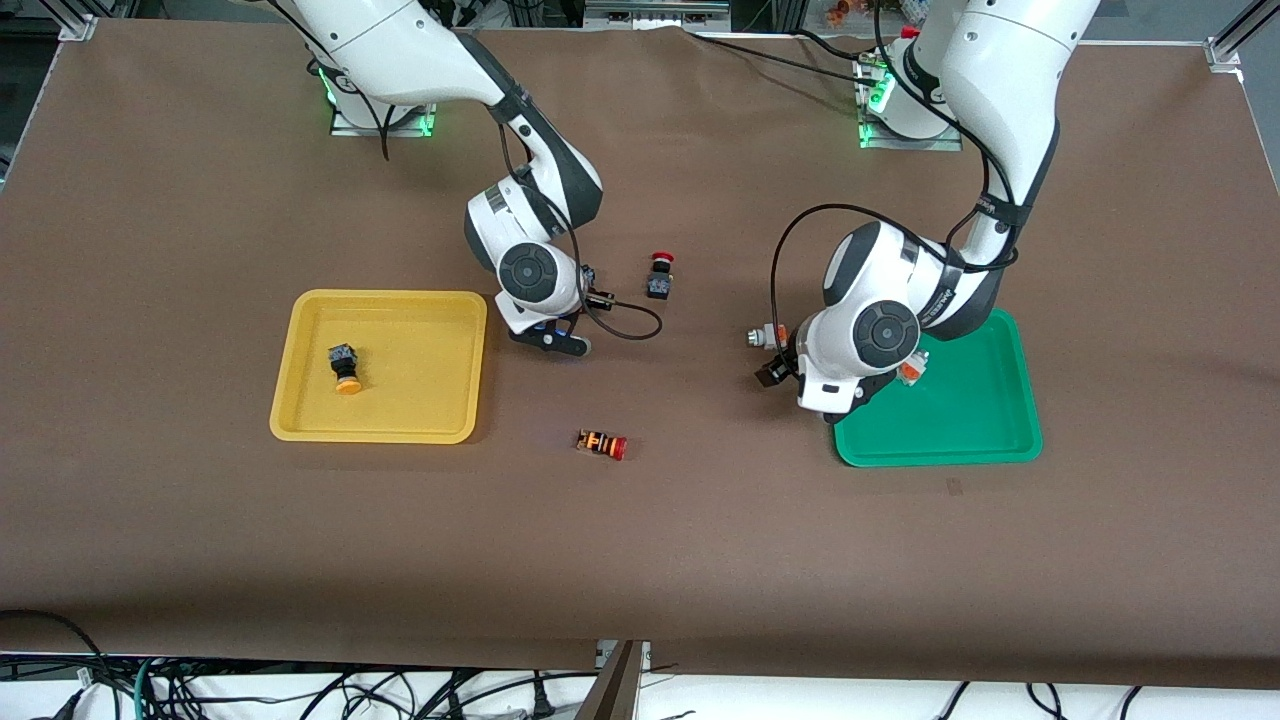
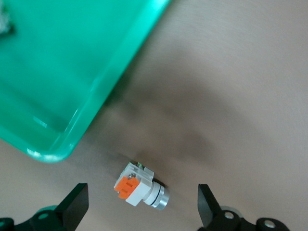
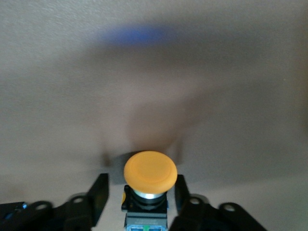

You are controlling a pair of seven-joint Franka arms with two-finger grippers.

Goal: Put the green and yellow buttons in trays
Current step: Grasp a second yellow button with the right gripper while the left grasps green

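On the brown counter [image 1: 200, 540] the yellow tray [image 1: 300, 420] lies toward the right arm's end, a shallow rounded rectangle with a raised rim. In it rests one yellow button [image 1: 345, 368], black body and orange-yellow cap, lying on its side.

Just beside that tray's edge the right claw [image 1: 550, 338] is low over the counter. The right wrist view shows it narrowed around a second yellow button [image 3: 150, 179]: a smooth domed orange-yellow cap on a silver collar and a dark body, with a finger [image 3: 96, 197] close against each side of the body.

Near the right claw, farther from the front camera, a red-capped black button [image 1: 659, 276] sits on the counter. Nearer to the camera lies a striped orange-and-black button with a red cap [image 1: 602, 444], on its side.

The left claw [image 1: 790, 362] hangs low over the counter, beside the green tray [image 1: 960, 440] at its corner. Its fingers [image 2: 77, 204] stand wide apart, and between them on the counter lies a green-type button [image 2: 141, 186]: white-grey body, orange block, silvery ring, tipped on its side, just clear of the tray's rim. A similar white-and-orange button [image 1: 908, 371] shows in the green tray, partly hidden by the left arm.
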